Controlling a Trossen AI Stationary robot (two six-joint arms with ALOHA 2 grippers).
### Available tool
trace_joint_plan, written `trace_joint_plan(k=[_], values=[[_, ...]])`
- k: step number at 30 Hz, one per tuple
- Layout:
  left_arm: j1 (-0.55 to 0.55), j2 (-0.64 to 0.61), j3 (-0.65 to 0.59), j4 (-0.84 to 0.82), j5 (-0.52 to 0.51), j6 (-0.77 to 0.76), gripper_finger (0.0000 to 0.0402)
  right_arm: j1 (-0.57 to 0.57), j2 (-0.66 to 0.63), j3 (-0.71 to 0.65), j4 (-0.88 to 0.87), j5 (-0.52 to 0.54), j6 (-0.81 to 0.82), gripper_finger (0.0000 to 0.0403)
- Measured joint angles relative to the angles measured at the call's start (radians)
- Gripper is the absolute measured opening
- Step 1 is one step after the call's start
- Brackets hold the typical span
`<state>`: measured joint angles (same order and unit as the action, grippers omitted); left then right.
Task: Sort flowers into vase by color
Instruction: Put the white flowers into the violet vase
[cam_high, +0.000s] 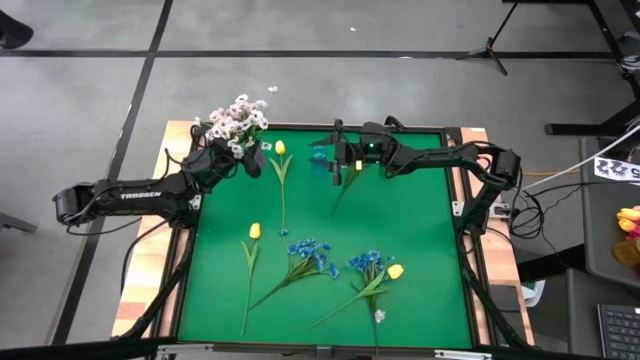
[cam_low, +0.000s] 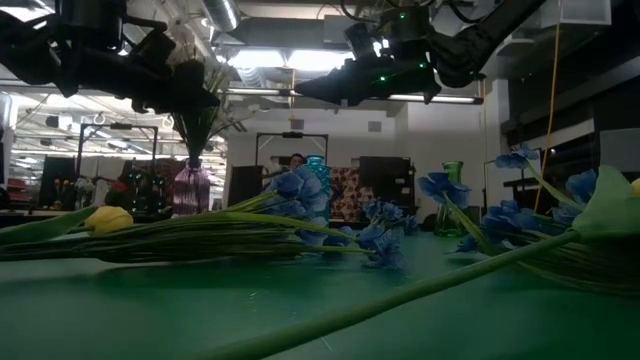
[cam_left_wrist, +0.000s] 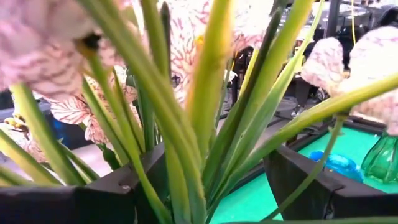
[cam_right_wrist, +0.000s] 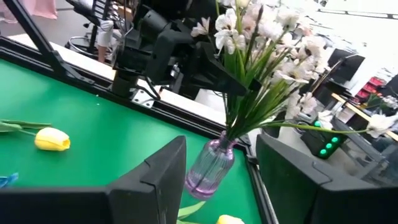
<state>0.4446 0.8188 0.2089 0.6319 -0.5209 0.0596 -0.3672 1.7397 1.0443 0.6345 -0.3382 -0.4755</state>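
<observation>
Left claw (cam_high: 243, 152) is part open around the white flower bunch (cam_high: 238, 118) standing in the purple vase (cam_right_wrist: 210, 168). Release only once stems seat fully. Right claw (cam_high: 336, 162), jaws spread, empty, hovers above the green tabletop (cam_high: 420, 230).

A grey concrete floor (cam_high: 330, 85) crossed by dark tape lines (cam_high: 150, 70) surrounds the green tabletop (cam_high: 420, 215) with its light wooden border (cam_high: 150, 285). At the far edge a tripod foot (cam_high: 492, 50) stands on the floor, and cables (cam_high: 545, 205) trail toward a dark desk (cam_high: 610, 225) with a keyboard (cam_high: 620, 335) beside the table. Seen level across the table, the room behind is a workshop with bright ceiling lights (cam_low: 285, 60), exposed ducts (cam_low: 215, 15), dark shelving (cam_low: 60, 175) and a person (cam_low: 296, 160) in the distance.
</observation>
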Motion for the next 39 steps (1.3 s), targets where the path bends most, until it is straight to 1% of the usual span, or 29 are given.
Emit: trace_joint_plan(k=[9,23,26,29,39], values=[[0.0,0.0,0.0,-0.053,0.0,0.078,0.0244,0.0,0.0,0.0,-0.042,0.001,-0.026,0.0193],[0.0,-0.023,0.0,-0.069,0.0,0.125,0.0244,0.0,-0.001,0.0,-0.093,0.004,-0.039,0.0193],[-0.013,-0.043,0.0,-0.07,0.0,0.127,0.0244,0.0,-0.001,0.0,-0.094,0.004,-0.04,0.0193],[-0.033,-0.081,0.0,-0.069,-0.002,0.164,0.0244,0.0,-0.001,0.0,-0.096,0.004,-0.048,0.0193],[-0.066,-0.223,0.0,-0.074,-0.083,0.244,0.0244,0.0,-0.001,0.0,-0.103,0.004,-0.049,0.0193]])
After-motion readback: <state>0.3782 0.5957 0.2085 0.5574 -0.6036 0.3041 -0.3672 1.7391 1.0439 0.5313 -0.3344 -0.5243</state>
